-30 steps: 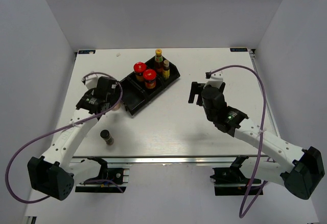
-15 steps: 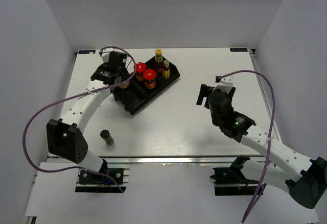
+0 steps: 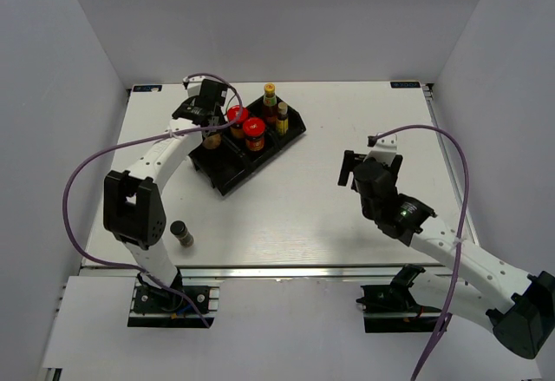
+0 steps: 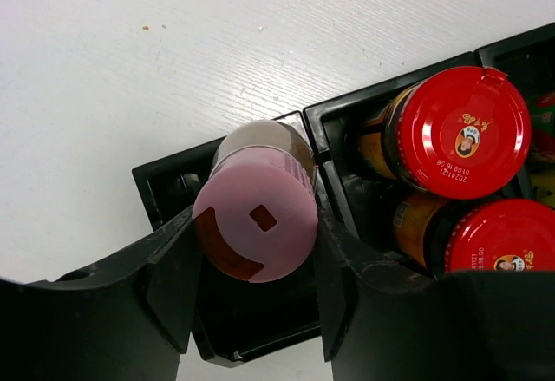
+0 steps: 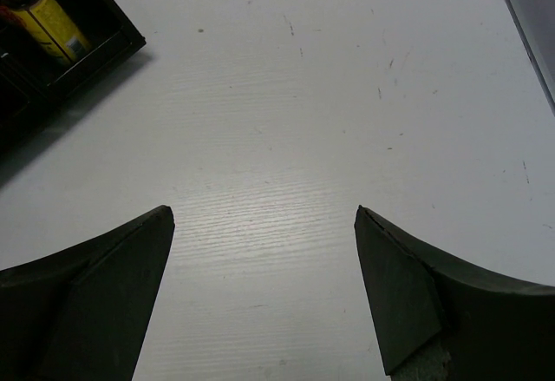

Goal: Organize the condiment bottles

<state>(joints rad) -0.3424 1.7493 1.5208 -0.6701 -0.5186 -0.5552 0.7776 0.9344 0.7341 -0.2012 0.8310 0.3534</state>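
Clamping the pink-capped bottle (image 4: 256, 220) between both fingers (image 4: 173, 277), the left gripper (image 4: 253, 270) holds it over the end compartment of the black tray (image 4: 165, 192). Two red-lidded jars (image 4: 457, 134) stand in the adjacent middle compartment, and two slim sauce bottles (image 3: 270, 97) occupy the far one. The dark-capped bottle (image 3: 181, 233) stands on the table (image 3: 303, 212), well apart. The right gripper (image 5: 264, 298) is wide open and empty.

Item one: you see the pink-capped bottle (image 4: 256, 218) cap-on, its body partly hidden beneath the cap and inside the left tool (image 4: 253, 264). Item two: one red-lidded jar (image 4: 496, 240) lies half under that tool. One slim sauce bottle (image 5: 42, 18) and the tray (image 5: 100, 51) are cut off at the right wrist view's corner. Item three: the label on the dark-capped bottle (image 3: 182, 233) is too small for you to read.
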